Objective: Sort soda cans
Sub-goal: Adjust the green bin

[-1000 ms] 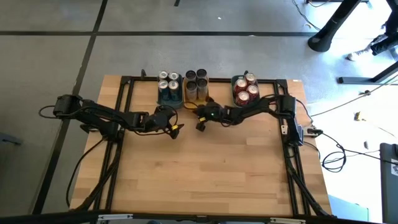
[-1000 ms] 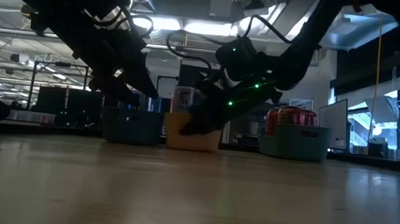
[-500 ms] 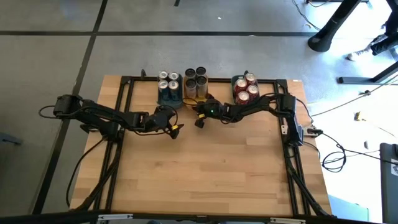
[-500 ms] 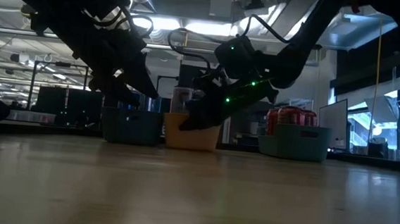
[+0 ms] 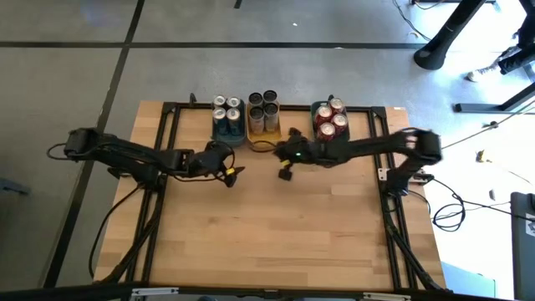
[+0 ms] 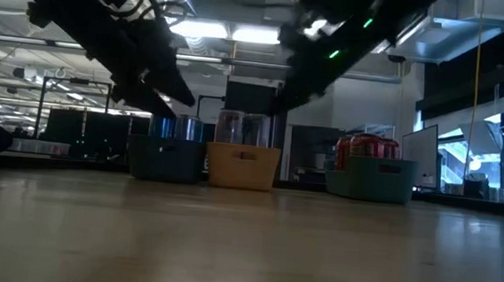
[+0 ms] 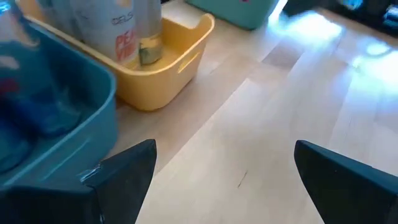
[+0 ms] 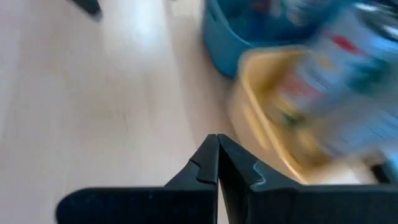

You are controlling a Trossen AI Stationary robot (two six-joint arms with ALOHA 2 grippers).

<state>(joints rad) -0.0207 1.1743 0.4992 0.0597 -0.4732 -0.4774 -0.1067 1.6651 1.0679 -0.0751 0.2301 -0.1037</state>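
Both grippers empty, all cans binned at the table's far edge.

In the high view the left gripper (image 5: 231,173), fingers spread, and the right gripper (image 5: 285,174), pinched shut on nothing, sit mid-frame; the soda cans (image 5: 264,109) stand upright just above, in the left teal bin (image 5: 227,131), yellow bin (image 5: 262,128) and right teal bin (image 5: 328,131). The right gripper has drawn back from the yellow bin since a second ago.

Three bins in a row at the bench's (image 5: 276,226) far edge: teal bin (image 5: 227,132), yellow bin (image 5: 262,127), teal bin (image 5: 318,127).
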